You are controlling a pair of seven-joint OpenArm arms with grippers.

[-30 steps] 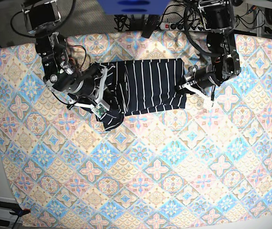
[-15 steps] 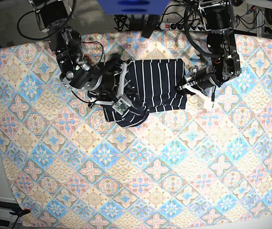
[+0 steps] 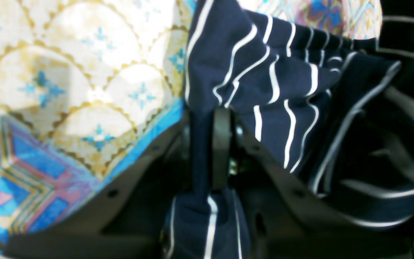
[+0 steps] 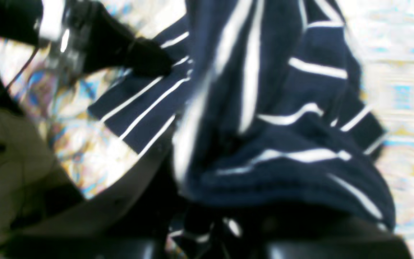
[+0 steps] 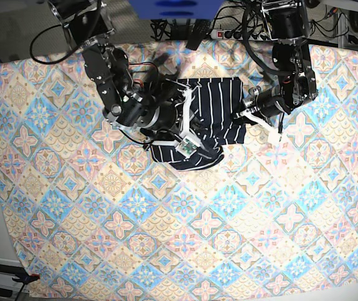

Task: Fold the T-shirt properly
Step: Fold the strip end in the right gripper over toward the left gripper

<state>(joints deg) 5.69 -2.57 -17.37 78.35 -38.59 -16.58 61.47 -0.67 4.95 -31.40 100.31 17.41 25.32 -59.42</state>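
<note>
T-shirt [image 5: 210,110]: I see it on the bench [image 5: 229,238], lying between the two pincers, its near edge bunched under the right pincer.
Right pincer [image 5: 188,135]: in the base view it sits over the shirt's left half; my right wrist view shows striped cloth [image 4: 264,108] draped across the fingers, blurred. The jaws are nearly closed.
Left pincer [image 3: 208,144]: my left wrist view shows the jaws narrow, clamped on a fold of T-shirt fabric; the base view shows only the arm at the shirt's right edge.
Tablecloth [image 3: 67,90]: beside the left pincer, on its left in the wrist view.
Writing: I can read no labels or brands.
</note>
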